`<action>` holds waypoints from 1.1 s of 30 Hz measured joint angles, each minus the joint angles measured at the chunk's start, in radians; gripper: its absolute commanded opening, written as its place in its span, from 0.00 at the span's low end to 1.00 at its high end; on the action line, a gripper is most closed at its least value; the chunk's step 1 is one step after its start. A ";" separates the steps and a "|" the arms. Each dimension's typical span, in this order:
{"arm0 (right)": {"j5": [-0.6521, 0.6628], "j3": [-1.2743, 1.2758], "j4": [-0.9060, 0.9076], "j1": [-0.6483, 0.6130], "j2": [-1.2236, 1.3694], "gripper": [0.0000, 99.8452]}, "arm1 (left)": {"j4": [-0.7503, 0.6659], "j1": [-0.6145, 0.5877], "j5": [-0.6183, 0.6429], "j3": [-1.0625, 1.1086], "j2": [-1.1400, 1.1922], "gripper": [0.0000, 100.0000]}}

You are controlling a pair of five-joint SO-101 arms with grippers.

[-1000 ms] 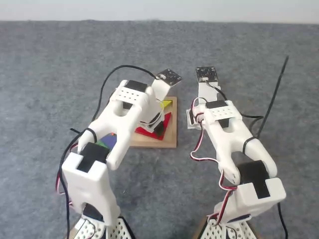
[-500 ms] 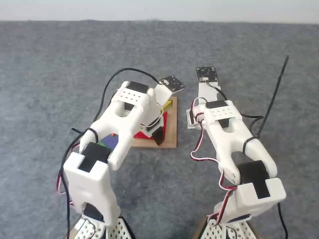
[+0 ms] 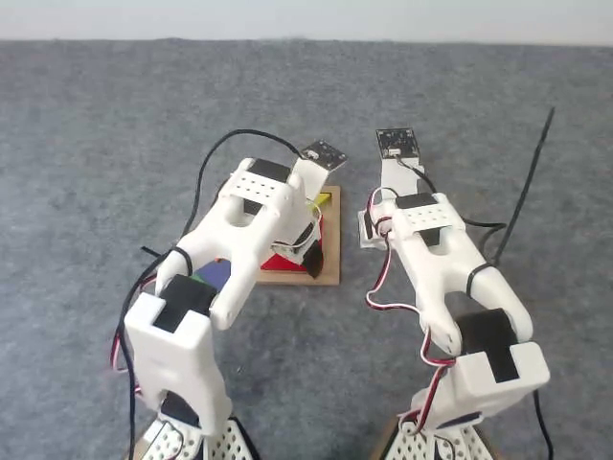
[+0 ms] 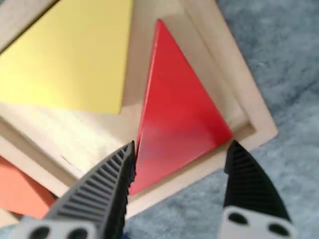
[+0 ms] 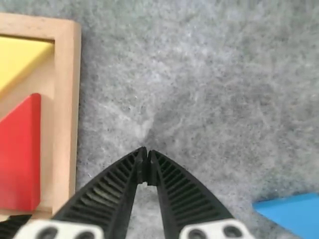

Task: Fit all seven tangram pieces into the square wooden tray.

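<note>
The square wooden tray lies under my left gripper, which is open. Its fingers hang apart just above a red triangle lying in the tray's corner. Beside it lies a large yellow triangle, and an orange piece shows at the edge. In the high view the tray sits mid-table with the left arm over it. My right gripper is shut and empty over the grey carpet, just outside the tray's rim. A blue piece lies on the carpet near it.
Grey carpet covers the table. A purple piece and a green piece peek out beneath the left arm, near the tray's left side. Black cables loop around both arms. Open carpet stretches behind and to both sides.
My left gripper has shifted toward the tray's near right corner, and the red triangle now shows less from above. The right arm has stayed still.
</note>
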 measured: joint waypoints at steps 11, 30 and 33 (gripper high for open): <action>0.000 0.000 0.000 0.002 0.000 0.01 | -0.037 0.006 0.172 0.002 0.008 0.28; 0.000 0.000 0.000 0.000 0.000 0.01 | -0.063 -0.002 0.358 0.002 0.008 0.28; 0.000 0.000 0.000 0.000 0.000 0.01 | -0.064 -0.003 0.430 0.002 0.009 0.28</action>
